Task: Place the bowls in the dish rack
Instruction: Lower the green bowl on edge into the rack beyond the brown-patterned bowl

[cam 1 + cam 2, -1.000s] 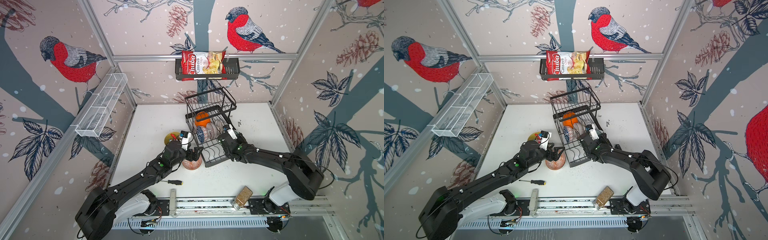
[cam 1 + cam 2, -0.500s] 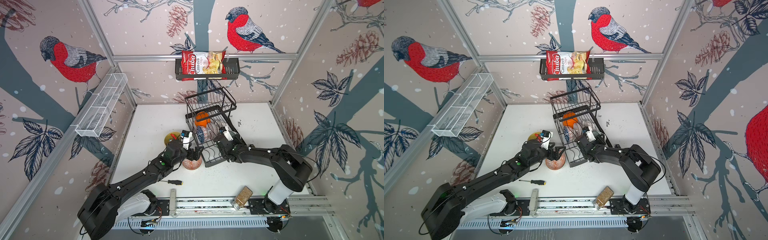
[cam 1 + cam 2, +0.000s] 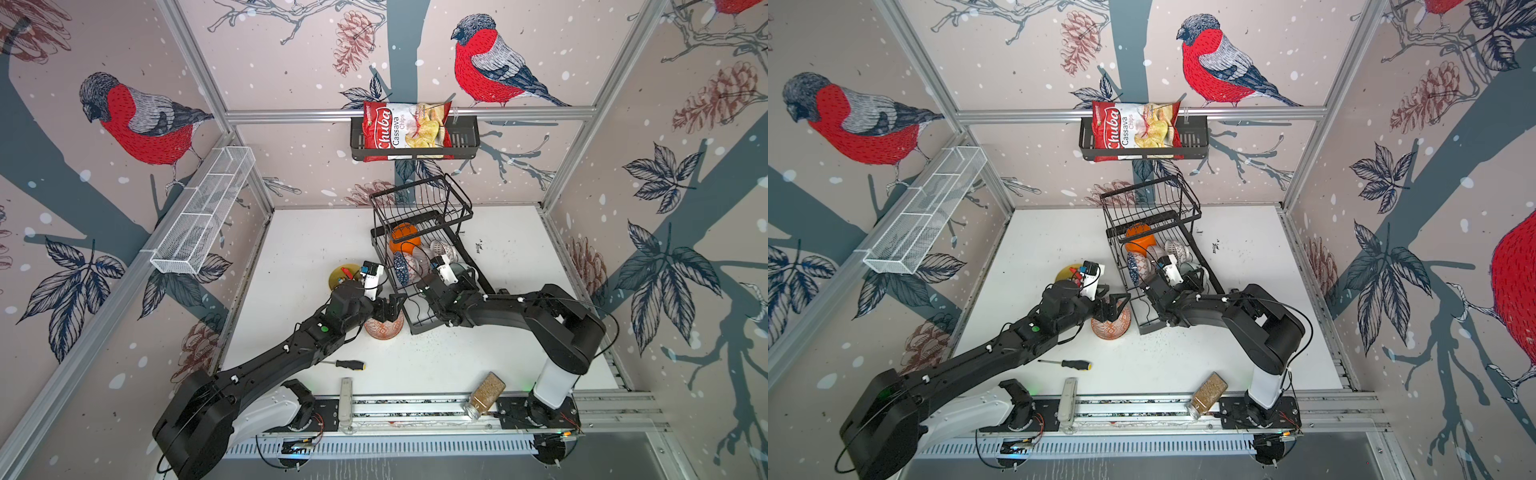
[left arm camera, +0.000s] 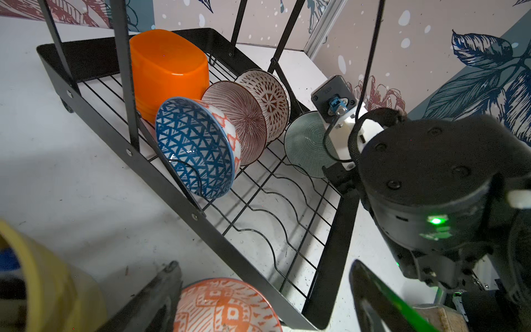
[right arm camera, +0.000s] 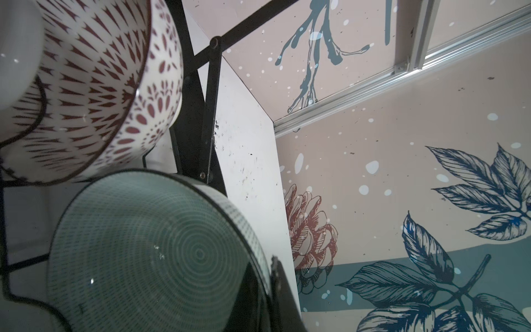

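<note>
Judge loading near its end, with two steps in hand at once. Record in the lower tray of the dish rack, on edge in a row, the orange plastic bowl, blue-patterned bowl, pink-striped bowl and lattice bowl. Find the pale teal bowl on edge further along the same tray, next after the lattice bowl, with the right claw pressed together on its rim, one finger against the outer wall in the right wrist view; cannot confirm seating between the wavy wires. Find one orange-patterned bowl outstanding, upright on the bench just beside the rack's near corner and near the yellow cup. Record the left claw spread wide just above that bowl, the bowl below and between its fingers, nothing held, contact not evident. Judge the next moves as follows: release of the pale teal bowl only once settled in a slot; lowering and closing of the left claw on the orange-patterned bowl's rim, then a lift clear of the rack frame and a tilt into a vacant slot
</note>
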Available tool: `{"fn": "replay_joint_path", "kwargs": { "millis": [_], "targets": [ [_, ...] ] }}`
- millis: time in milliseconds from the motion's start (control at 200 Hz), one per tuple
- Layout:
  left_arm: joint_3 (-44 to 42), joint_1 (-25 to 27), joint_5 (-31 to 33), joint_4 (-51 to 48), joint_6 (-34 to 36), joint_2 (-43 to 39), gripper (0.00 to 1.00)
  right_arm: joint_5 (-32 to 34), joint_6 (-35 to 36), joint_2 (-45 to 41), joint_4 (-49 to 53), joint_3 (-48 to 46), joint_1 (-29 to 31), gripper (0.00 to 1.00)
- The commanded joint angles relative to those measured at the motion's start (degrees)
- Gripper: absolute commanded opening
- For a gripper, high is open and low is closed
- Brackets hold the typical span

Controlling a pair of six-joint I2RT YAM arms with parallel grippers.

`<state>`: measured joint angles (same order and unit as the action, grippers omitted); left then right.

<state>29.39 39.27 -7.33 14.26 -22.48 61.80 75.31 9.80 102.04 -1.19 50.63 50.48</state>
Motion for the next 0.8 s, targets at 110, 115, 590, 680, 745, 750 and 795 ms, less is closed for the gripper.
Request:
{"fn": "replay_joint_path", "kwargs": {
  "millis": [110,115,590,680,745,750,795],
  "targets": [
    [-0.21,-0.15,0.53,2.24,0.47,0.25,0.9,-5.99,-2.76,3.18,3.39,0.83,0.63,0.04],
    [-0.25,-0.11,0.55,2.29,0.49,0.21,0.9,-5.98,-2.77,3.17,3.39,0.81,0.65,0.04],
    [-0.12,-0.18,0.38,2.35,0.15,0.32,0.9,-7.08,-5.75,4.07,5.61,1.05,1.9,0.23],
    [-0.11,-0.17,0.22,2.37,0.06,0.29,0.9,-7.17,-6.52,4.11,6.2,1.53,1.9,0.3],
    [-0.09,-0.16,0.26,2.28,0.07,0.31,0.9,-7.23,-7.06,4.14,6.71,1.97,1.83,0.34],
    [-0.06,-0.2,0.28,2.27,0.07,0.33,0.9,-7.21,-7.11,4.14,6.68,2.04,1.87,0.35],
    [0.0,-0.15,0.34,2.22,-0.02,0.28,0.9,-7.36,-7.57,4.06,6.91,2.33,1.81,0.4]
  ]
}}
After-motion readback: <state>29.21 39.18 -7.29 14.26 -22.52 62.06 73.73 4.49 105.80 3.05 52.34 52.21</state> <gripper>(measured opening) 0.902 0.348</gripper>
